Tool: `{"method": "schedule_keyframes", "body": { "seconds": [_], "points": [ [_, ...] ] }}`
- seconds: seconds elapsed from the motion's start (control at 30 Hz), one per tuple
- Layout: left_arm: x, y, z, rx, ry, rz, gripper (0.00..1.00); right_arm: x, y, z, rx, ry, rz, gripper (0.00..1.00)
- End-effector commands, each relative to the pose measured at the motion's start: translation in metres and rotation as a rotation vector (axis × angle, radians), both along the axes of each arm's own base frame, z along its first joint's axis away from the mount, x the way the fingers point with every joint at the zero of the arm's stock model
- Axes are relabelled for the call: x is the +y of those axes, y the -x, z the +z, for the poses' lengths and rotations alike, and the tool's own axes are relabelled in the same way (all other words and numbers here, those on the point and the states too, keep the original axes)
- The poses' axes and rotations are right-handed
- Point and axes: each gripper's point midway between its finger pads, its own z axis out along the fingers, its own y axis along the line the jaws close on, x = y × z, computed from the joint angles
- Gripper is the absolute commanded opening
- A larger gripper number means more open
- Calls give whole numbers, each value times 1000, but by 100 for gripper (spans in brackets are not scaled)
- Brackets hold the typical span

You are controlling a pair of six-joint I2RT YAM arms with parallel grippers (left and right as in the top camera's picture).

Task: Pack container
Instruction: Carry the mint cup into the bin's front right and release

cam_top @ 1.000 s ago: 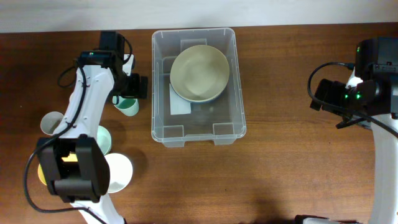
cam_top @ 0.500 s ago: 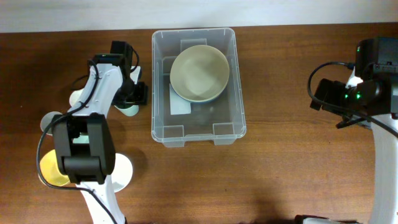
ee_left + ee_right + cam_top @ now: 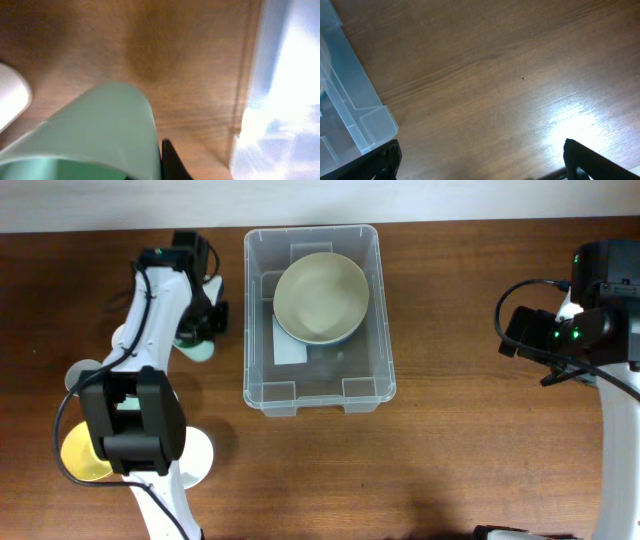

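The container (image 3: 385,330) stands on the surface (image 3: 450,460) at the middle of the far edge, its long side going from far to near. Inside it, in the far half, lies a pale bowl (image 3: 320,298). It seems to sit on a second one, but I cannot tell this for sure.

The step in hand is, I judge, the taking of the green cup (image 3: 196,350), which is just beside the middle of the left wall of the container. The left hand (image 3: 207,328) is at this cup. One dark finger (image 3: 170,160) lies against the side of the cup, and the other finger is mostly hidden, but the grip is closed. The right hand (image 3: 482,165) is near the right edge, well apart from the container. Its fingers are spread wide and it has nothing between them.

The next move calls for a lift of the cup above the rim and a place in the near half of the container, which is free.

The overhead view shows the whole layout: along the left edge wait a yellow dish (image 3: 80,455) and a white cup (image 3: 198,455). It does not show the contact of finger and cup. The left wrist view shows this contact and the bright wall of the container close by. The right wrist view shows only bare wood and one corner of the container.
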Motion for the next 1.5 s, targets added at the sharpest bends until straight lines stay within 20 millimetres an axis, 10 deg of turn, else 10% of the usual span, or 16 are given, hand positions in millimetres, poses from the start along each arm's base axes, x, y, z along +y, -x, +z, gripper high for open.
{"method": "schedule_keyframes", "body": {
  "seconds": [0.0,0.13,0.27,0.5,0.67,0.93,1.47],
  "points": [
    [-9,-14,87,-197,12,-20,0,-2,0,-1,4,8,4,99],
    [-49,-13,156,-384,82,-102,0,-2,-1,-1,1,8,4,99],
    [-113,-2,185,-474,168,-244,1,-2,-1,-1,2,8,4,99],
    [-242,41,151,-391,216,-542,1,-2,-1,-1,2,8,4,99],
    [-295,69,101,-272,200,-666,1,-2,-1,-1,2,8,4,99],
    [-301,79,28,-71,140,-565,1,-2,0,-2,7,8,4,99],
    [-307,86,0,27,160,-339,9,-2,0,-1,6,8,4,99]
  ]
}}
